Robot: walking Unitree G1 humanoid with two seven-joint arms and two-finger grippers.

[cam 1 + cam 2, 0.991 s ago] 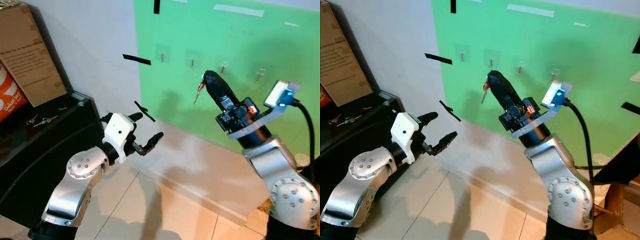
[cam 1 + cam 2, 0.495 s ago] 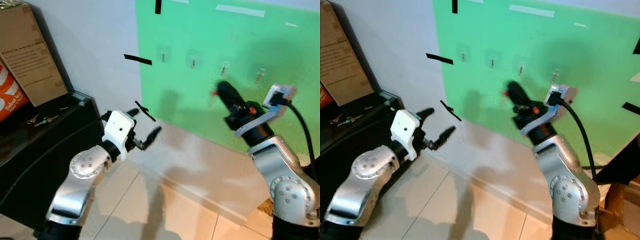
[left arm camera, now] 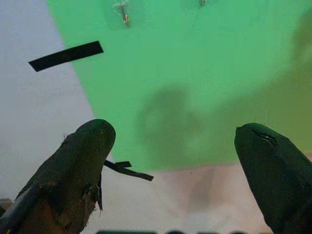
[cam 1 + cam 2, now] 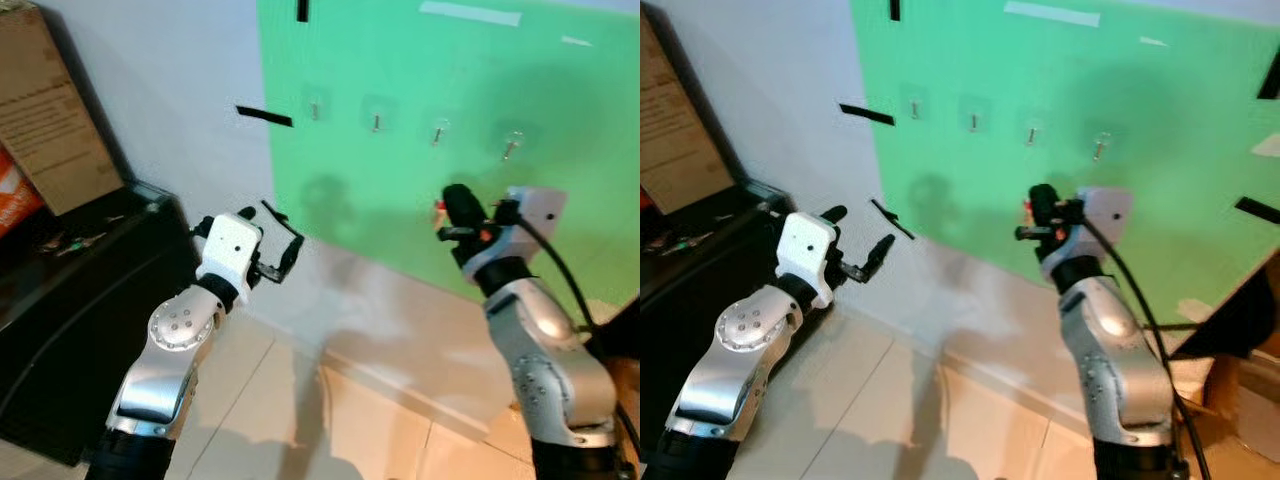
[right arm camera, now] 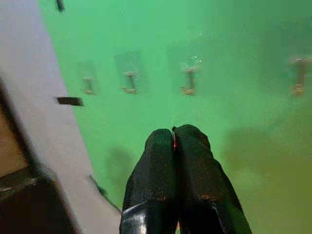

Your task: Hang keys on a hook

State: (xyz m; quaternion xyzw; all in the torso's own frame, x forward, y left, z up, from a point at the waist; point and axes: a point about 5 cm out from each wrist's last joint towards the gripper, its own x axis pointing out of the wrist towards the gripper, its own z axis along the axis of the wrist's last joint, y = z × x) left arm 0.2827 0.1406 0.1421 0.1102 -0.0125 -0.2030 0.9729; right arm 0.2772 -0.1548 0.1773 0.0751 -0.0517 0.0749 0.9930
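Jaws of the right gripper [image 5: 174, 139] pinch shut on the red keys [image 4: 439, 206], now lower below the hooks [image 4: 437, 131] than before; left gripper [image 3: 175, 146] gapes empty.

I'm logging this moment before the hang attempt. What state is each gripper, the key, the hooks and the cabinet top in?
Right gripper: shut on the key, pointing toward the green panel, below the hooks.
Key: pinched; a red bit shows at the fingertips; not on a hook.
Four hooks: in a row, all bare.
Left gripper: open, holding nothing.
Black cabinet: small items lie on top; too blurred to identify.
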